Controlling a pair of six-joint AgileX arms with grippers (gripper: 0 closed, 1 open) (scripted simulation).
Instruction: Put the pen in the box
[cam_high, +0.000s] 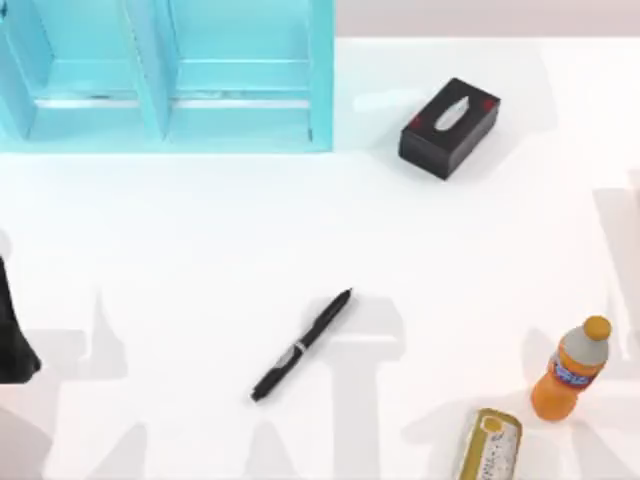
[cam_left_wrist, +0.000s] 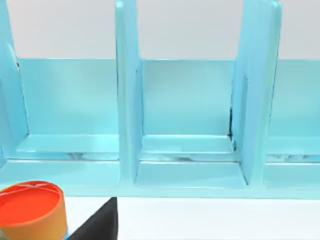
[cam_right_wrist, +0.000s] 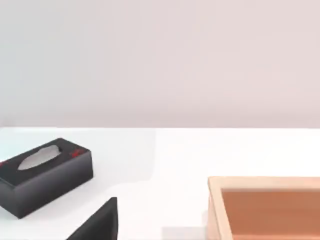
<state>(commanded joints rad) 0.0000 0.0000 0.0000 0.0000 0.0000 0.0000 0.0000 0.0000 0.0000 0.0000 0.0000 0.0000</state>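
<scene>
at the far left edge of the white table, seen from above, a dark piece of the left arm juts into view; whether its gripper's fingers are apart or together cannot be told. at the table's top left stands a light blue shelf unit split into open compartments by upright dividers, and the left wrist view looks straight into those compartments, with an orange round-topped object and a dark wedge in the foreground of that view.

near the middle of the table, toward its lower half, the pen lies flat and alone on the bare surface, slim and black with a thin silver band near its middle, set on a diagonal with its pointed tip toward the upper right. nothing touches it.

to the right of the shelf unit, a black tissue box sits at an angle, a pale tissue showing at its slot; the right wrist view catches the same tissue box beside a shallow tan wooden box with an open top, the two well apart. at the table's lower right, a yellow-labelled can lies at the bottom edge, and just beside it stands an orange drink bottle with a grey neck and orange cap. the right gripper's state cannot be told.
</scene>
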